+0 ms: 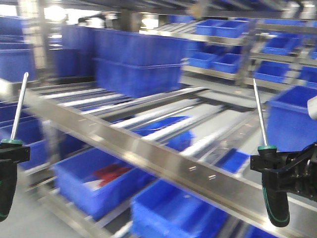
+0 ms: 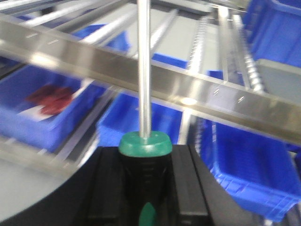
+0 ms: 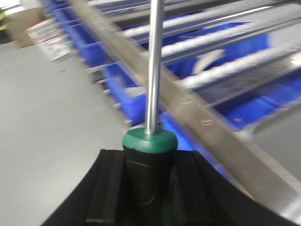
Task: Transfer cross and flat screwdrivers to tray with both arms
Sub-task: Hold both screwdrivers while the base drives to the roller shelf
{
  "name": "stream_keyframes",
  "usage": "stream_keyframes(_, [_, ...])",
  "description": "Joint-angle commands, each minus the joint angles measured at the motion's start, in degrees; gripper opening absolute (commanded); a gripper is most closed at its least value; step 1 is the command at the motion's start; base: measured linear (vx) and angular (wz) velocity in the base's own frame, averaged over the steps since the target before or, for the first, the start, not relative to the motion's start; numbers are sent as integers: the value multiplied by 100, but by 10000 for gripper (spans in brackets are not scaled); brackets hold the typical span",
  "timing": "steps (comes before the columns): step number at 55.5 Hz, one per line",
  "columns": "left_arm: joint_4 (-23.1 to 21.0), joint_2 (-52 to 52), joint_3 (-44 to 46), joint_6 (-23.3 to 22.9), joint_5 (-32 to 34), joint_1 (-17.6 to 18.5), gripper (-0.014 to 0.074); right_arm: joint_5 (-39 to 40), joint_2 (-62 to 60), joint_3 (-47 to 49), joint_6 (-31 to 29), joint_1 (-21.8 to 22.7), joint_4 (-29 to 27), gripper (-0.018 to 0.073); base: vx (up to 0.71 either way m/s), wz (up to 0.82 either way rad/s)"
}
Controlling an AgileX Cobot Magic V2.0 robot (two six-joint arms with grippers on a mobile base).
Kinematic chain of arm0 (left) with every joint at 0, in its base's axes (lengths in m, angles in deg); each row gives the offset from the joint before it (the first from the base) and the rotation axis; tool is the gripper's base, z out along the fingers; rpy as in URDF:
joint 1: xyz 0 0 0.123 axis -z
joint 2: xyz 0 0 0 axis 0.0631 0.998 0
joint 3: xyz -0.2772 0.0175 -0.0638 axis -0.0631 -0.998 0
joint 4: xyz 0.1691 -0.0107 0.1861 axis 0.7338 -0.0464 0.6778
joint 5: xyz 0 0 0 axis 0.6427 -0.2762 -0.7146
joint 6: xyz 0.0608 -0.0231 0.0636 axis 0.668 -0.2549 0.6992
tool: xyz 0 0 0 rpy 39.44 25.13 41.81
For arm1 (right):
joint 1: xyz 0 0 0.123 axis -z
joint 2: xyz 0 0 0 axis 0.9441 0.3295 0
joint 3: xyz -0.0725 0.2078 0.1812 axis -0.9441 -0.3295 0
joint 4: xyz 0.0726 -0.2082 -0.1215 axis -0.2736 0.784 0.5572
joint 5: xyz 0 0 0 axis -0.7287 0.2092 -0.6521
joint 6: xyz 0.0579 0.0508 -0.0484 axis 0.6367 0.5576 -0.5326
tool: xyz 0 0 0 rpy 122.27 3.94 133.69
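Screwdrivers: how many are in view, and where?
2. The left screwdriver points up in the left tool at the front view's left edge; the right screwdriver points up in the right tool at its right side. Blur may hide others in the bins.

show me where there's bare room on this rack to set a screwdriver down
The roller lanes behind the steel rail lie bare between the stacked bins and the right bin. The floor in front of the rail is bare too. Below the rail it is crowded with blue bins.
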Motion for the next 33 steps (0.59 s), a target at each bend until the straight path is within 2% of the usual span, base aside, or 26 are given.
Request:
stream_keyframes(1, [-191, -87, 167, -56, 452, 25, 3, 474, -93, 175, -20, 14, -64, -8, 37, -74])
stream_keyframes(33, [-191, -87, 167, -56, 452, 25, 3, 474, -93, 175, -20, 14, -64, -8, 30, -68])
